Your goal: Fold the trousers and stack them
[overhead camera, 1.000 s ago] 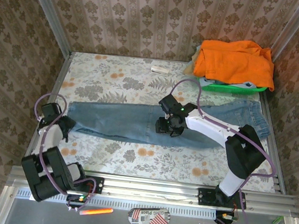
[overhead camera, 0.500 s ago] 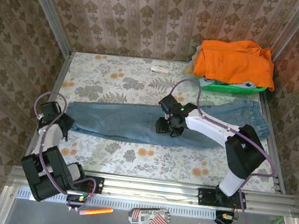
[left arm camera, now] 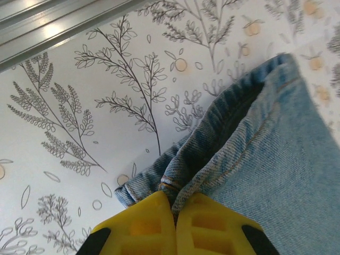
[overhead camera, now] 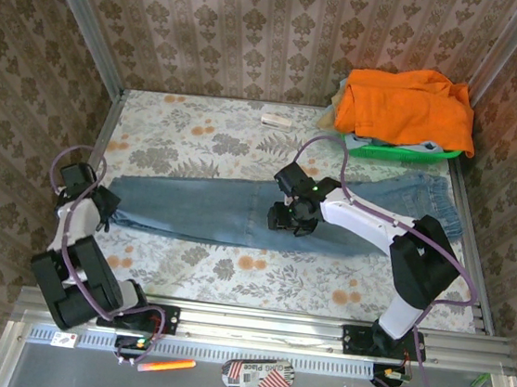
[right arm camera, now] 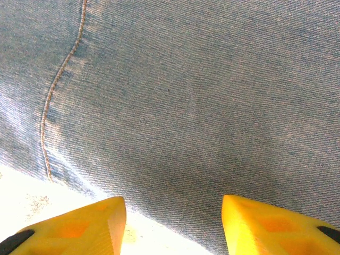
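White floral-print table [overhead camera: 199,140] w/ faded blue trousers [overhead camera: 210,209] laid flat across it, legs together, running from the left gripper [left arm camera: 174,204] to well past the right gripper [right arm camera: 174,210]. Orange garment [overhead camera: 404,103] heaped on a green basket [overhead camera: 403,152], well beyond the right fingers, far corner. Left fingers clenched on the hem end of a leg, denim bunched just ahead of the tips. Right fingers spread, nothing pinched btwn them; near edge of the denim runs under the tips, approx mid-length of the trousers.

Left claw [left arm camera: 174,206] pinched closed, right claw [right arm camera: 173,204] parted
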`<move>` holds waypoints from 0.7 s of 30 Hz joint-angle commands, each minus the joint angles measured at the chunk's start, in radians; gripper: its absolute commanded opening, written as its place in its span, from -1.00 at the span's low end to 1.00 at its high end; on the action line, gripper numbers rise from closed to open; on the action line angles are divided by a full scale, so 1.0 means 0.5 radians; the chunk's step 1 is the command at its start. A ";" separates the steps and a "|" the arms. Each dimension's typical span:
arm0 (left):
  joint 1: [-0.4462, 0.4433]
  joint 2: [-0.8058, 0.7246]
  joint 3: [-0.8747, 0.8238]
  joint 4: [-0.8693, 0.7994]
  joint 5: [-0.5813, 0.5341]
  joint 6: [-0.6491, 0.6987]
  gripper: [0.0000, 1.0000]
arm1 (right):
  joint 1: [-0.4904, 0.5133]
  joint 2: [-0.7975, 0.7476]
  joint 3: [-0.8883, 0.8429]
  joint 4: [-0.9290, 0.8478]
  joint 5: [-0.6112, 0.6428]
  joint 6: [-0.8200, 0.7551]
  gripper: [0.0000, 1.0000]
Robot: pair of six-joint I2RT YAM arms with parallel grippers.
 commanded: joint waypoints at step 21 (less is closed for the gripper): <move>-1.555 0.018 0.236 0.249 -0.032 -0.164 0.57 | -0.968 -0.812 -0.420 -0.285 0.121 -0.057 0.25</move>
